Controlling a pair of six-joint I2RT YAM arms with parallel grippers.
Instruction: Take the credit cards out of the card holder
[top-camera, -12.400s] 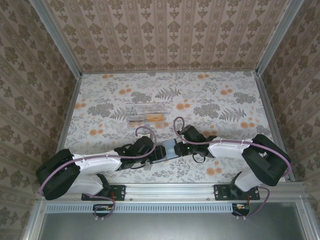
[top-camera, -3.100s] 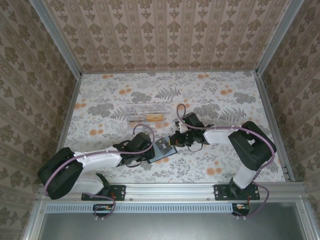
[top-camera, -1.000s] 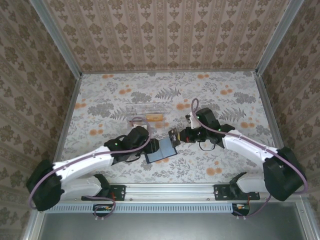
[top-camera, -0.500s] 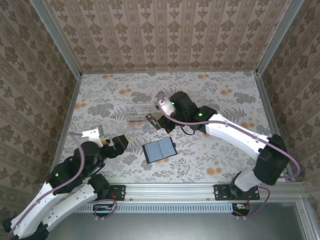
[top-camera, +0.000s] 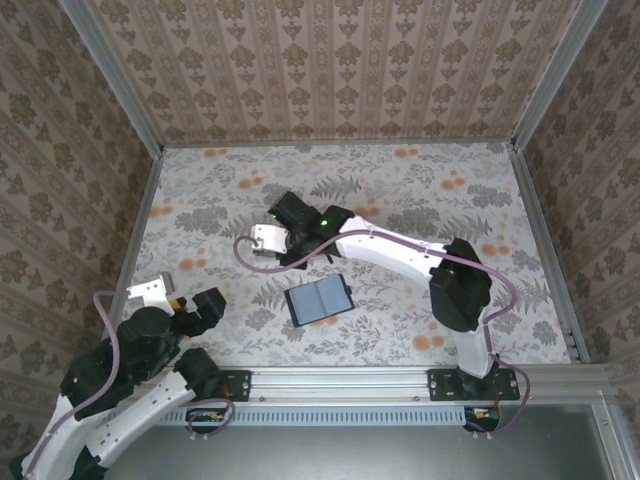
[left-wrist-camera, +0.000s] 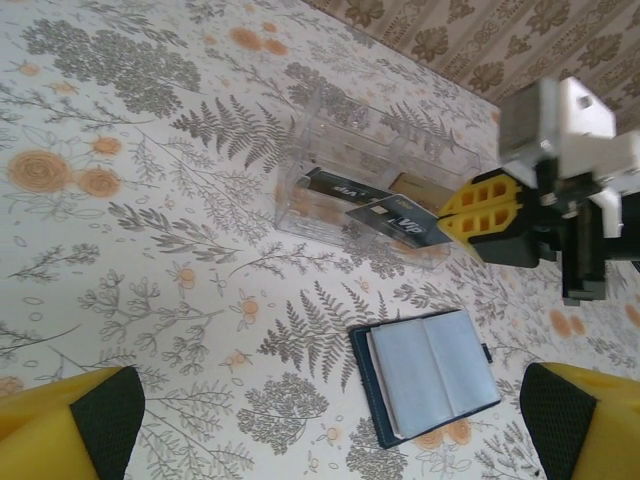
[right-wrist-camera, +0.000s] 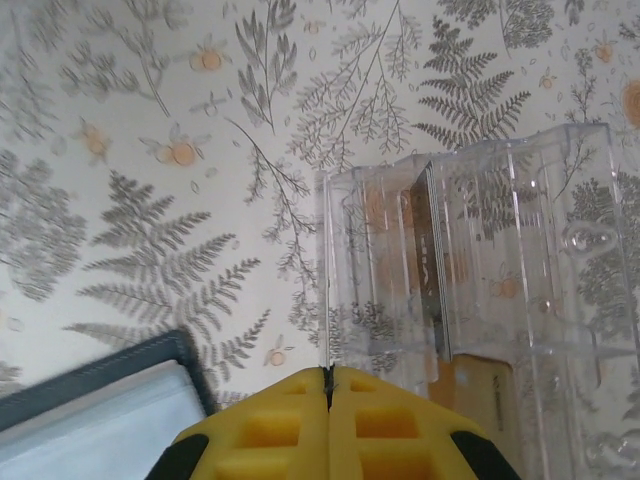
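Floral bench. The right pincer, clenched on a dark card, hangs over the clear box. The open card holder lies just nearward. The left pincer is released. Step: depositing, apparently. Next: let go.

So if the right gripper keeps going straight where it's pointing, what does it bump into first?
Most likely the clear plastic box. The right gripper, shut on a black card, aims at the box's near edge, though how far off it sits is hard to judge.
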